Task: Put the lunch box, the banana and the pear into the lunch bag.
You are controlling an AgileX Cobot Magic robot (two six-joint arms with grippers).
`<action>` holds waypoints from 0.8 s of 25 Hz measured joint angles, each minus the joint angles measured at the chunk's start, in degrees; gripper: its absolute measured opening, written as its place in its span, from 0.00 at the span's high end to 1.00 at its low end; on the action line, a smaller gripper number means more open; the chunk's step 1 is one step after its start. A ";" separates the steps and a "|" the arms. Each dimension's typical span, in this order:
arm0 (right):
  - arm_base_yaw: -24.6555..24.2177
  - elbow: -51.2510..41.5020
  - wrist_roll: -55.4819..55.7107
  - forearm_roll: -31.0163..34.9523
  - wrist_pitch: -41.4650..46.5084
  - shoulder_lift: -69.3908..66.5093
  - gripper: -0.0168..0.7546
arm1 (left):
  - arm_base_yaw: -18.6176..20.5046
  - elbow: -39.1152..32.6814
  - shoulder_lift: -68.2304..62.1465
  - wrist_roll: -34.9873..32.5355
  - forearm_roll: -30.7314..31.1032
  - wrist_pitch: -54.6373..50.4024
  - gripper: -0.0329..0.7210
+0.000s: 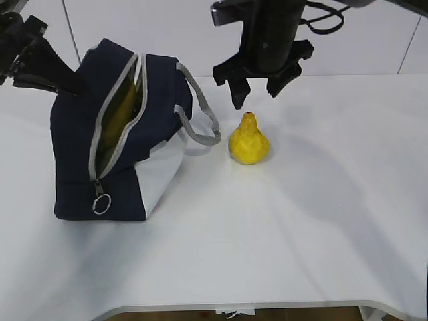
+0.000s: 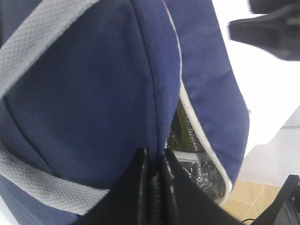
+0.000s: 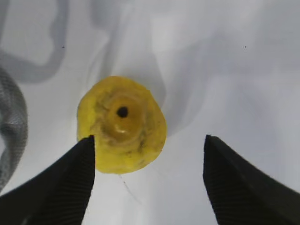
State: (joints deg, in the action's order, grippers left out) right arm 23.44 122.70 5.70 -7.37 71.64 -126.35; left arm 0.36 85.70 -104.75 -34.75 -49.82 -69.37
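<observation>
The navy lunch bag (image 1: 120, 144) stands on the left of the table, tilted, with its grey zipper open. My left gripper (image 1: 73, 85) is shut on the fabric at the bag's top rear edge; the left wrist view shows it (image 2: 155, 161) pinching a navy fold beside the zipper. A yellow-green shape (image 1: 122, 110) shows inside the opening; I cannot tell whether it is the banana. The lunch box is out of view. The yellow pear (image 1: 249, 142) stands upright right of the bag. My right gripper (image 1: 254, 93) is open just above it, the pear (image 3: 122, 124) nearer its left finger.
A grey rope handle (image 1: 200, 117) hangs off the bag toward the pear and shows at the left of the right wrist view (image 3: 11, 122). The zipper's ring pull (image 1: 101, 203) hangs at the bag's front bottom. The white table (image 1: 301, 221) extends to the right and front.
</observation>
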 joint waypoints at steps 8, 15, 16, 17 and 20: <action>-2.23 0.00 1.53 2.48 -0.09 -5.14 0.26 | 0.00 0.00 0.00 0.00 0.13 0.00 0.94; -2.23 0.00 1.71 6.66 -2.31 -5.51 0.26 | 0.00 0.00 0.00 0.00 0.13 0.00 0.94; -2.23 0.00 1.71 6.72 -2.77 -5.51 0.26 | 0.00 0.00 0.00 0.00 0.17 0.00 0.94; -2.23 0.00 1.71 6.72 -3.32 -5.51 0.26 | 0.00 0.00 0.00 0.00 0.28 0.00 0.94; -2.23 0.00 1.81 6.72 -4.70 -5.51 0.26 | 0.00 0.00 0.00 0.00 0.62 0.00 0.94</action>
State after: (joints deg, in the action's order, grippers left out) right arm 21.21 122.70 7.50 -0.66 66.95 -131.87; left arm 0.36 85.70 -104.75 -34.75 -49.21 -69.37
